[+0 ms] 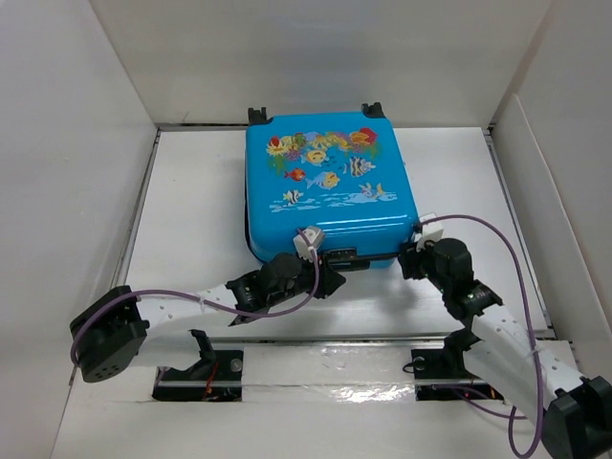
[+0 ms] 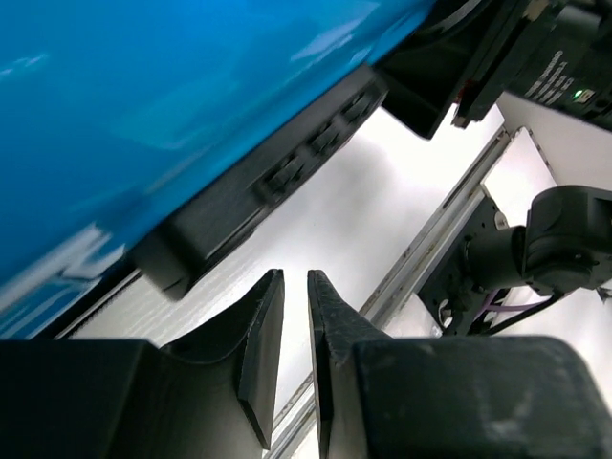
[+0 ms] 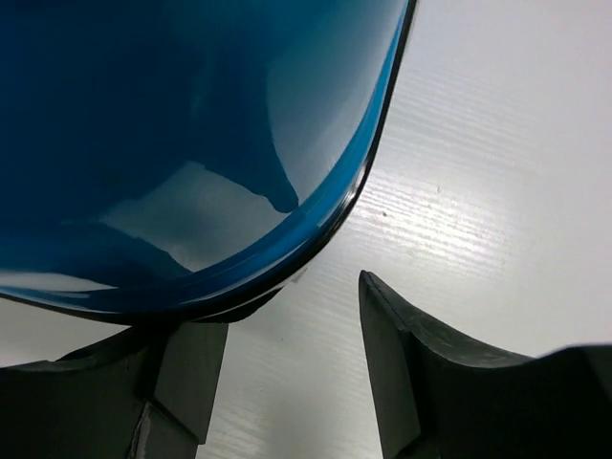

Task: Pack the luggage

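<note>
The luggage (image 1: 330, 186), a bright blue hard-shell suitcase with a fish and coral print, lies closed and flat on the white table, its black wheels (image 1: 258, 115) at the far side. My left gripper (image 1: 328, 277) is at its near edge, just below the black handle (image 2: 268, 182). Its jaws (image 2: 295, 279) stand almost together with only a thin slit between them and hold nothing. My right gripper (image 1: 413, 256) is open at the near right corner. In the right wrist view the blue shell (image 3: 172, 124) overhangs one finger, with bare table between the jaws (image 3: 287, 316).
White walls (image 1: 76, 143) enclose the table on the left, back and right. A metal rail (image 1: 325, 349) runs across the near edge by the arm bases. The right arm's base (image 2: 564, 239) shows in the left wrist view.
</note>
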Robot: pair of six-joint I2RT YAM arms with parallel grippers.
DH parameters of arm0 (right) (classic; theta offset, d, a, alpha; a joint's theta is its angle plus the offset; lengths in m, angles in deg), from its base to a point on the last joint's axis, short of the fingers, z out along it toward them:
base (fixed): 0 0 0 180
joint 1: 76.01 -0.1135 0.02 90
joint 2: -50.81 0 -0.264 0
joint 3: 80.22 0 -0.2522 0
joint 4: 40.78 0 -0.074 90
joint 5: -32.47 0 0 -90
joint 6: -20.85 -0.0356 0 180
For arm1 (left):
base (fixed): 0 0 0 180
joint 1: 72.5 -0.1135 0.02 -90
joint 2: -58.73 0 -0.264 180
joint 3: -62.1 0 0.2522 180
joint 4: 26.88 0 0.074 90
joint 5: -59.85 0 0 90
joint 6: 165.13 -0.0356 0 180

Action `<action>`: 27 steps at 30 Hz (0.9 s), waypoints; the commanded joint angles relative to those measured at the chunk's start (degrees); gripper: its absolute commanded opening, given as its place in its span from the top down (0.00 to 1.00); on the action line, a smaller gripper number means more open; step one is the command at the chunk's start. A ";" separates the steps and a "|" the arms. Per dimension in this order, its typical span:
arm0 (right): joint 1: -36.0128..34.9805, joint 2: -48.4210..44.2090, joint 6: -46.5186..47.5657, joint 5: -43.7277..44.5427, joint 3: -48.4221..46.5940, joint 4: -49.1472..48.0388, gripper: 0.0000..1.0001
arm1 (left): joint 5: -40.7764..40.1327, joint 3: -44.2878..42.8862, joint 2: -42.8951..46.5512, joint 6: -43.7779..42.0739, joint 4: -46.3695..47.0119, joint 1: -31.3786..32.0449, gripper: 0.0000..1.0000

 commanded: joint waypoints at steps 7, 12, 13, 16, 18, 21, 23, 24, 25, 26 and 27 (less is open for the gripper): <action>1.08 0.71 5.14 -4.47 -1.32 -20.26 0.57 | 1.01 3.08 1.62 -1.06 4.16 -0.41 0.86; 0.46 0.28 5.05 -2.82 0.17 -22.72 0.75 | 0.58 3.70 1.63 -1.67 5.12 -0.41 0.86; -0.23 -0.68 4.87 -1.76 1.13 -23.08 0.85 | 0.49 3.53 1.45 -1.85 5.13 -0.41 0.86; -1.55 -2.09 4.35 1.50 2.98 -24.83 0.97 | 0.40 3.61 0.84 -1.85 5.56 -0.41 0.86; -2.08 -3.67 3.47 3.61 3.68 -25.45 1.00 | -0.12 3.61 0.40 -1.59 6.61 -0.41 0.86; -3.66 -4.64 2.15 4.14 4.30 -25.19 1.00 | -1.26 3.09 -1.01 -1.59 8.28 -0.41 0.87; -4.98 -5.52 -0.38 5.98 4.65 -23.88 1.00 | -1.88 2.56 -1.80 -1.50 9.95 -0.41 0.87; -5.77 -6.31 -1.45 6.51 4.66 -21.96 1.00 | -2.58 2.30 -2.76 -1.32 11.44 -0.41 0.86; -7.69 -6.66 -3.72 6.86 4.83 -21.33 1.00 | -2.85 1.95 -3.38 -1.15 12.15 -0.41 0.86; -8.84 -6.93 -6.53 6.78 5.09 -20.98 1.00 | -3.11 1.25 -4.78 -1.06 12.85 -0.41 0.86; -10.07 -6.76 -7.68 6.78 5.62 -20.28 1.00 | -4.07 0.80 -5.66 -0.97 13.73 -0.41 0.86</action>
